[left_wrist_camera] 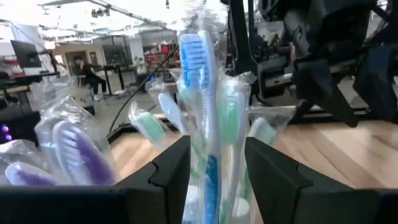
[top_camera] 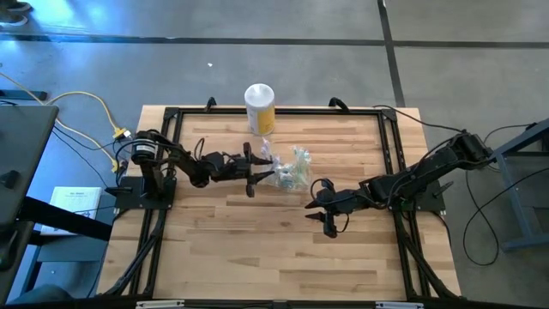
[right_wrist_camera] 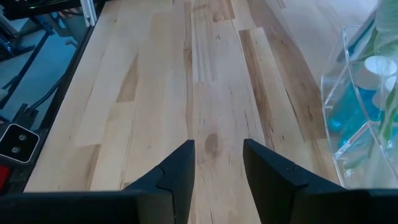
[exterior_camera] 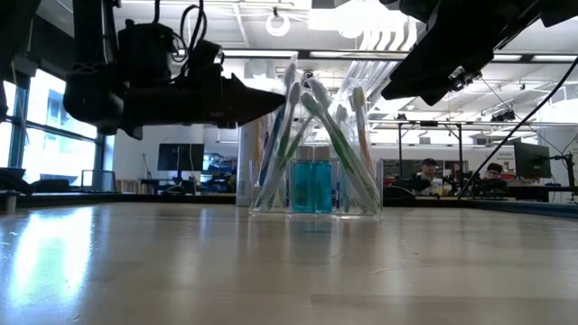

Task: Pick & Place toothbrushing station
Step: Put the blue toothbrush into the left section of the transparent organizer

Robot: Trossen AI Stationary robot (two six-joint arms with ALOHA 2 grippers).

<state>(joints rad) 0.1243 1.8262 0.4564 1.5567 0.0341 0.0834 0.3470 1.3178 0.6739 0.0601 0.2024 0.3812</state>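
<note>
View from above: my left pincer (top_camera: 260,174) reaches from the left side of the wooden surface (top_camera: 257,249) to the toothbrushing station (top_camera: 292,169), which stands upright near the surface's middle, toward the far edge. The clear holder (exterior_camera: 315,188) carries wrapped toothbrushes (exterior_camera: 348,153) leaning outward, with white-capped blue tubes (exterior_camera: 312,187) at its centre. In my left wrist view, my two fingers (left_wrist_camera: 171,171) stand apart on either side of a wrapped blue-bristled toothbrush (left_wrist_camera: 200,68); whether they touch it I cannot tell. My right pincer (top_camera: 325,216) hangs over bare surface just to the near right of the station, its fingers (right_wrist_camera: 176,167) open and holding nothing. A white-topped yellow canister (top_camera: 260,108) stands at the far edge, behind the station. People sit in the room beyond the surface.
</note>
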